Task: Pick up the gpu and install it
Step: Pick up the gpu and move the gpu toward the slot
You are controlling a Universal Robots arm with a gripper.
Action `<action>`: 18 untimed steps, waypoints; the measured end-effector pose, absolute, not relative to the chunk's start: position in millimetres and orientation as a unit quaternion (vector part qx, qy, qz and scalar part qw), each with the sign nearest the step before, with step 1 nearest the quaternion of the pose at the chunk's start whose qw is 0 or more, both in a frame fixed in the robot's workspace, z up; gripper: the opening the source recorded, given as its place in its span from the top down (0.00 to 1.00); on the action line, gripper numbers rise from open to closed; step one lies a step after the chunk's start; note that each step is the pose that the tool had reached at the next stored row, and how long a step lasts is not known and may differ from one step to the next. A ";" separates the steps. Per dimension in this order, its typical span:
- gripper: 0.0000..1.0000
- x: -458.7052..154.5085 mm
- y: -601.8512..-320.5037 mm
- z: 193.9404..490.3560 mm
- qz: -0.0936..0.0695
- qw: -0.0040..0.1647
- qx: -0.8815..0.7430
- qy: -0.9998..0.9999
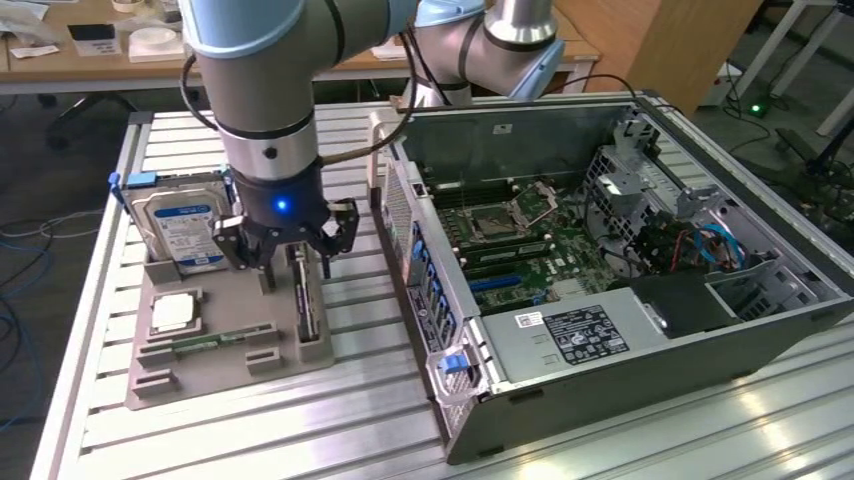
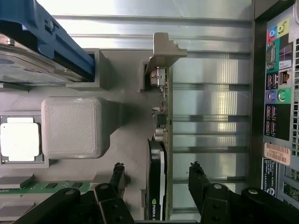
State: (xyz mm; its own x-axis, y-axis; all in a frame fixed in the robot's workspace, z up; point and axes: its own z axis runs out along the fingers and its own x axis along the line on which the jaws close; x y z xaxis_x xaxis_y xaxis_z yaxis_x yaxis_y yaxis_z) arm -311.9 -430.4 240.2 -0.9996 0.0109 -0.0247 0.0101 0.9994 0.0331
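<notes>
Grey tray (image 1: 220,305) held the gpu (image 2: 158,182) on edge in its slot, beside the open case (image 1: 601,410). My jaws were apart, straddling it, not touching. Clean grasp needed them centred, square to card.

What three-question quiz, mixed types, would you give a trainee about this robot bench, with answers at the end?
1. True or false: the gripper has open jaws straddling the gpu without gripping it.
2. How does the gpu sit? A) on edge in the grey tray; B) flat on the tray; C) lifted clear of it.
3. Fill in: the open computer case lies on the exterior view's ____ of the tray.
Key: 1 true; 2 A; 3 right.
</notes>
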 end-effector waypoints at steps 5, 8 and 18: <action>0.34 -311.9 -430.4 231.1 0.016 0.012 0.006 1.000; 0.34 -311.9 -430.3 225.7 0.016 0.012 0.007 1.000; 0.34 -311.9 -430.3 208.4 0.016 0.013 0.007 1.000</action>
State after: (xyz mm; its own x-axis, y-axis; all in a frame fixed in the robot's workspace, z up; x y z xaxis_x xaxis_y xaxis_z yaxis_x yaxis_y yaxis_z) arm -311.9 -430.3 208.4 -0.9996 0.0146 -0.0250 0.0137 0.9994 0.0330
